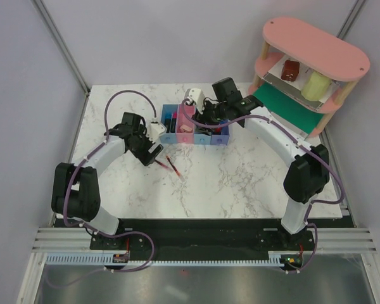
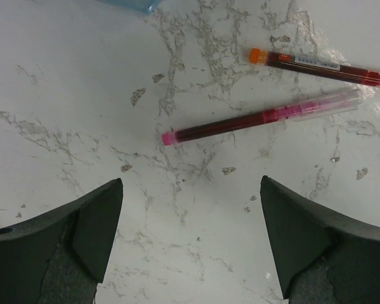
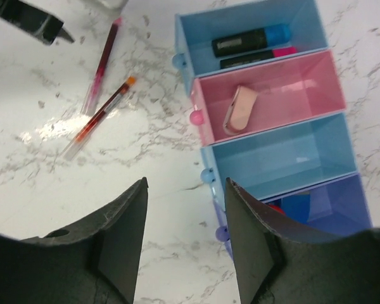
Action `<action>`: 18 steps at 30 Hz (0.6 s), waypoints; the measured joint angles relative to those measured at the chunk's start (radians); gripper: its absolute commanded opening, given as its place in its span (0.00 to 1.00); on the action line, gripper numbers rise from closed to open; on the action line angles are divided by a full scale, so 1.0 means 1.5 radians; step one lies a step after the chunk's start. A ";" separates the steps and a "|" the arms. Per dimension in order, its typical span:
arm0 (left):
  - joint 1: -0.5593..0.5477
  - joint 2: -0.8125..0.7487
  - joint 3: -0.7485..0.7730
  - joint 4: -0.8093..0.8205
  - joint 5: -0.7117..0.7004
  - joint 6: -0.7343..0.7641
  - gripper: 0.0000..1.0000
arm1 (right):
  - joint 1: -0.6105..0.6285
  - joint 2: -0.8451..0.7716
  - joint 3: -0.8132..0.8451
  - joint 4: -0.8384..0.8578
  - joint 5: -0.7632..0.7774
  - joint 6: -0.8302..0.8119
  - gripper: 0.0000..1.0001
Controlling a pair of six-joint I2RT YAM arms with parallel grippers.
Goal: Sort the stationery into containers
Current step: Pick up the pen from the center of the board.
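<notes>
Left tool (image 2: 190,182) gapes empty; pink-tipped pen (image 2: 263,116) lies just ahead, apparently untouched.

Bright, even light gives soft shadows and sharp focus (a glare patch whitens the marble table (image 3: 44,136)).

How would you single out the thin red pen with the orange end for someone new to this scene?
On the white marble table, find the joined row of four plastic bins; two thin red pens lie loose before its left end. Pick the orange-tipped pen, not the pink-tipped pen lying beside it.
</notes>
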State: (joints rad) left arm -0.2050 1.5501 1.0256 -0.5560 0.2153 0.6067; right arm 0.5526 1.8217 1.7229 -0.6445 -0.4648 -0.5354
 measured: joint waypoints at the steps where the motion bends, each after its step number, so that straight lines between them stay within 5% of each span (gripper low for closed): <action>1: 0.000 0.000 -0.003 0.008 0.000 0.015 0.95 | 0.000 -0.001 -0.002 -0.017 -0.005 -0.008 0.57; 18: -0.046 -0.015 -0.153 0.181 0.032 0.365 0.97 | 0.000 0.008 -0.026 -0.115 -0.018 -0.012 0.56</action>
State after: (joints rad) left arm -0.2737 1.5272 0.7963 -0.2840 0.2626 1.1549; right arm 0.5526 1.8336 1.6833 -0.8165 -0.4915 -0.5541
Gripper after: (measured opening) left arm 0.977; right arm 0.562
